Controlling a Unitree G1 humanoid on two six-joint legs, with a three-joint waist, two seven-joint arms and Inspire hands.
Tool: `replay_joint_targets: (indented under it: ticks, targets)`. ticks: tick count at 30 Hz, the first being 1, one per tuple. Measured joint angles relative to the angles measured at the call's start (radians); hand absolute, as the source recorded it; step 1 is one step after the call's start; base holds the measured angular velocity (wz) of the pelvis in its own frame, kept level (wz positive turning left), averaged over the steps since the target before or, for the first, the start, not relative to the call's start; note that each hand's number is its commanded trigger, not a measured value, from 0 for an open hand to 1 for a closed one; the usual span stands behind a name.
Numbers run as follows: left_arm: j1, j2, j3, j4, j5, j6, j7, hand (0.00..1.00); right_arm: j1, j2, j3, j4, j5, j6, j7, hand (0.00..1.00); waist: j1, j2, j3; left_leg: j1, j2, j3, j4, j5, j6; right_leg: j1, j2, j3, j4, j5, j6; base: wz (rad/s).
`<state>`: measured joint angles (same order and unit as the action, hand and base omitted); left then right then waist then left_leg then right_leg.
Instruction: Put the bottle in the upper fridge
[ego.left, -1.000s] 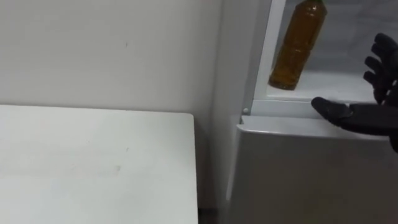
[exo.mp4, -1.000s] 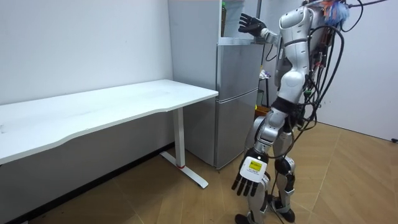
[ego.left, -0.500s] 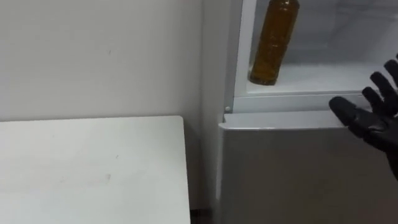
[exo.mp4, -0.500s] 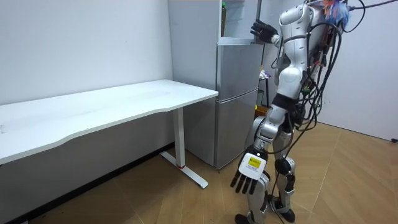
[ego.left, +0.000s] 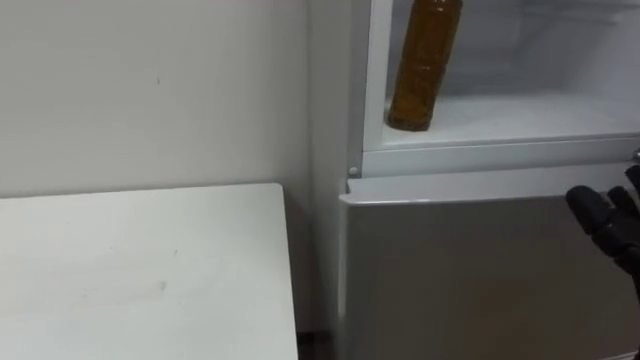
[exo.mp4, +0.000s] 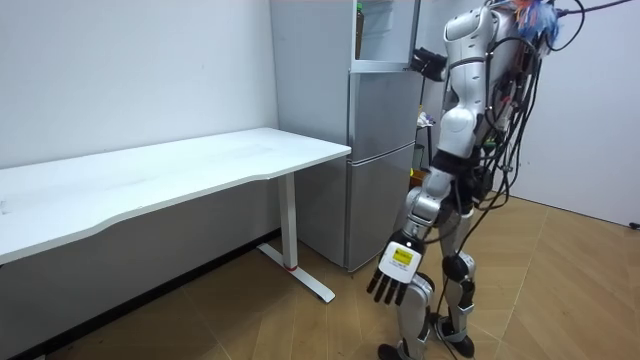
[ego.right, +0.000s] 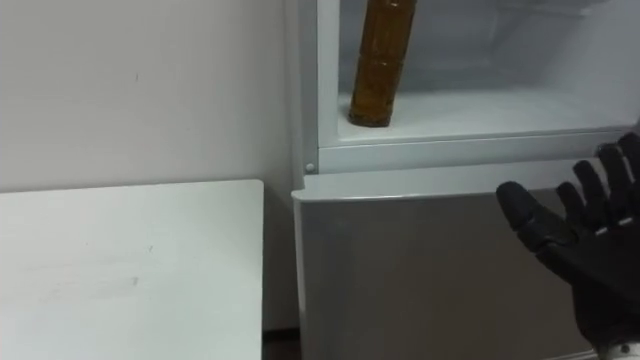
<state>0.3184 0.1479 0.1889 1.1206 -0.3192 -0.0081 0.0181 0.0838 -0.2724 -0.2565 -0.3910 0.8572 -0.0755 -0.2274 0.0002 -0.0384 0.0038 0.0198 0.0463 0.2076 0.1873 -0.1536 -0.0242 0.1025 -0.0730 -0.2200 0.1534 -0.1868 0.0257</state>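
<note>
Beside white table (ego.left: 140, 270), fridge (ego.left: 480, 270) with bottle (ego.left: 424, 62)

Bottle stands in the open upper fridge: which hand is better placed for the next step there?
Probably the right. The right hand is up and open before the fridge, just below the upper compartment where the bottle stands. The left hand hangs low beside the robot's leg.

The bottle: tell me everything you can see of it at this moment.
The bottle is amber-brown, plastic by its look, with a ribbed lower body; its top is cut off by the picture's edge. It stands upright on the white floor of the upper fridge, near its front left corner. Nothing else touches it: the right hand is lower, before the lower door, fingers straight.
</note>
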Motion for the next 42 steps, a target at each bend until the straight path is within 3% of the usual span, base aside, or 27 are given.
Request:
replay_joint_targets:
  ticks: [1,3,5,12,15,23,29,36,42]
  targets:
    - [0.000,0.000,0.000,-0.002,-0.002,-0.003,0.000,0.00,0.017,0.002,0.000,0.005,-0.001,0.000,0.000,0.00,0.000,0.005,-0.0052,0.000,0.000,0.001,-0.001,0.000,0.000,0.000,0.000,0.001,-0.001,0.000,0.000,0.00]
    - [-0.001,-0.001,0.000,-0.002,-0.002,-0.004,0.009,0.00,0.033,0.003,0.000,0.045,-0.003,0.000,0.000,0.00,-0.001,0.002,-0.0053,0.003,0.000,0.003,-0.002,0.000,0.000,0.002,0.000,0.002,-0.001,0.000,0.000,-0.02]
    - [-0.002,-0.004,-0.001,-0.002,-0.001,-0.004,0.017,0.00,0.039,0.010,0.000,0.100,-0.004,0.000,-0.001,0.00,-0.001,0.000,-0.0037,0.006,0.000,0.008,-0.003,0.000,-0.001,0.002,0.000,0.007,0.001,0.000,0.000,-0.07]
    - [-0.006,-0.010,-0.027,-0.002,-0.002,-0.006,0.020,0.00,0.080,0.047,0.011,0.243,-0.003,0.001,0.004,0.00,-0.004,0.024,-0.0002,0.009,0.003,0.011,-0.009,-0.007,-0.001,-0.007,0.001,0.012,0.015,0.000,0.000,-0.02]
    - [-0.011,-0.011,-0.027,0.002,-0.002,-0.007,0.020,0.00,0.084,0.061,0.010,0.330,-0.012,-0.001,0.005,0.00,-0.007,0.022,-0.0003,0.010,0.003,0.012,-0.007,-0.007,-0.001,-0.006,0.000,0.013,0.015,0.000,0.000,0.00]
    - [-0.017,-0.010,-0.027,-0.002,-0.002,-0.007,0.020,0.00,0.122,0.082,0.011,0.466,-0.034,-0.013,-0.093,0.00,-0.007,0.022,-0.0036,0.008,0.001,0.022,-0.006,-0.007,0.000,-0.012,-0.002,0.026,0.013,-0.003,0.003,-0.04]
    - [-0.014,-0.011,-0.028,-0.010,-0.004,-0.006,0.022,0.00,0.127,0.091,0.040,0.721,-0.042,-0.019,-0.162,0.00,-0.017,0.018,-0.0050,0.017,-0.002,0.019,-0.006,-0.008,0.001,0.005,-0.003,0.021,-0.001,-0.004,0.005,0.02]
    - [-0.022,-0.011,-0.027,-0.010,-0.008,-0.006,0.022,0.00,0.129,0.093,0.054,0.992,0.042,-0.018,-0.144,0.00,-0.023,0.019,-0.0044,0.022,-0.007,0.023,-0.016,-0.008,0.001,0.004,-0.007,0.024,-0.002,-0.006,0.008,-0.01]
    - [-0.017,-0.010,-0.026,-0.023,-0.040,-0.004,0.022,0.00,0.153,0.100,0.026,1.019,0.184,-0.018,-0.165,0.00,-0.036,0.019,-0.0036,0.030,-0.010,0.020,-0.021,-0.008,0.001,0.013,-0.008,0.024,-0.003,-0.012,0.011,0.01]
